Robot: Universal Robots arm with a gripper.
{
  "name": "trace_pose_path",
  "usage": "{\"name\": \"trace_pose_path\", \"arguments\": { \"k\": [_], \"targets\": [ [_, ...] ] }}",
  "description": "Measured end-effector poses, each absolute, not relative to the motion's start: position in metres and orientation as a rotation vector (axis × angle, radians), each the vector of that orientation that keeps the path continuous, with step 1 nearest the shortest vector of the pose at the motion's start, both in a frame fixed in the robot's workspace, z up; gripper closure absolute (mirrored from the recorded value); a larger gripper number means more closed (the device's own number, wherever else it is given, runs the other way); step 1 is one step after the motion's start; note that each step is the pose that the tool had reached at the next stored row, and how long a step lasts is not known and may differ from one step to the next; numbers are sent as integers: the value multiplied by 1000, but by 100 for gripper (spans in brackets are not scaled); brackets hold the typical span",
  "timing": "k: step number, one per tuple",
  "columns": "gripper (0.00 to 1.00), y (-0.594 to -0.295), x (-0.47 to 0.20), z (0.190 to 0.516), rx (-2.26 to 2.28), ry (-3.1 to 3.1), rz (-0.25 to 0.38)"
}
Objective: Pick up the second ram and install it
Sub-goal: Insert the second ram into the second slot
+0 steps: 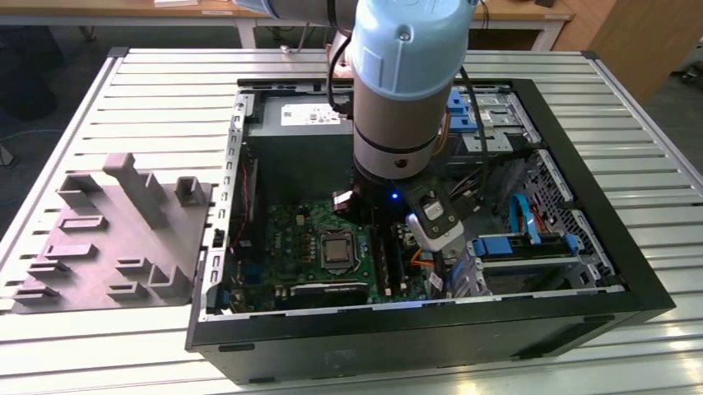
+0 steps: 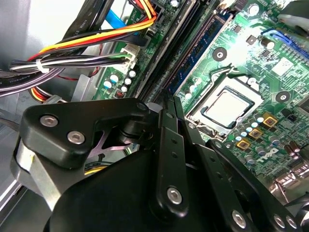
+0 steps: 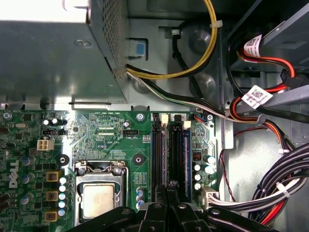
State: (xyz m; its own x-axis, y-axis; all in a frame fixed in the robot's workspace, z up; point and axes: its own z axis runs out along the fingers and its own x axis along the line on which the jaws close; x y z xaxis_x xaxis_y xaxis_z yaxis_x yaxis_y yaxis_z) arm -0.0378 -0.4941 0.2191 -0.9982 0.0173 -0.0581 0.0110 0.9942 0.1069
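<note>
A: Tool state?

B: Gripper [image 3: 168, 191] has its fingers [image 2: 166, 121] pressed together, and nothing is visible between them. In the exterior view the gripper [image 1: 437, 234] is down inside the open computer case [image 1: 439, 329], just beside the CPU socket [image 1: 332, 251], on the exterior view's right of it.

A: Where's the second ram?

B: The second ram [image 2: 198, 53] is a blue-green stick standing on edge in one of the long slots that run alongside the CPU socket [image 2: 227, 108]. It looks seated and upright, not tilted. In the first wrist view the second ram [image 3: 186, 145] is the bluish strip, with dark slots between it and the CPU socket [image 3: 99, 193].

A: Gripper touching it?

B: Can't tell. The fingertips sit over the slot row near the stick's end, further from the socket than the nearest slot. Contact is hidden by the gripper's own links.

A: Anything else near the socket?

B: It sits on the green motherboard [image 3: 111, 130]. A cable bundle [image 3: 285, 179] lies beyond the slots, on the side away from the socket, and the same bundle [image 2: 72, 63] shows in the second wrist view. A metal power supply box [image 3: 48, 53] sits past the board edge from the socket.

A: Outside the case?

B: A slatted table [image 1: 165, 107] carries the case. A grey fixture block [image 1: 110, 239] lies well apart from the socket, on the exterior view's left.
</note>
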Motion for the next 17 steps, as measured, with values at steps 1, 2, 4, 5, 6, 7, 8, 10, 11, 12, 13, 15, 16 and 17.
{"name": "trace_pose_path", "arguments": {
  "k": [1,2,4,5,6,7,8,10,11,12,13,15,16,17],
  "targets": [
    [88,-494,-38,219,22,3078,165],
    [88,-494,-38,219,22,3078,165],
    [88,-494,-38,219,22,3078,165],
    [88,-494,-38,219,22,3078,167],
    [88,-494,-38,219,22,3078,169],
    [88,-494,-38,219,22,3077,171],
    [88,-494,-38,219,22,3077,172],
    [88,-494,-38,219,22,3077,174],
    [88,-494,-39,219,22,3076,174],
    [88,-494,-39,219,22,3076,174],
    [88,-494,-39,219,22,3076,175],
    [88,-494,-39,219,22,3076,177],
    [88,-494,-39,219,22,3076,177],
    [88,-494,-39,219,22,3076,177]
  ]
}}
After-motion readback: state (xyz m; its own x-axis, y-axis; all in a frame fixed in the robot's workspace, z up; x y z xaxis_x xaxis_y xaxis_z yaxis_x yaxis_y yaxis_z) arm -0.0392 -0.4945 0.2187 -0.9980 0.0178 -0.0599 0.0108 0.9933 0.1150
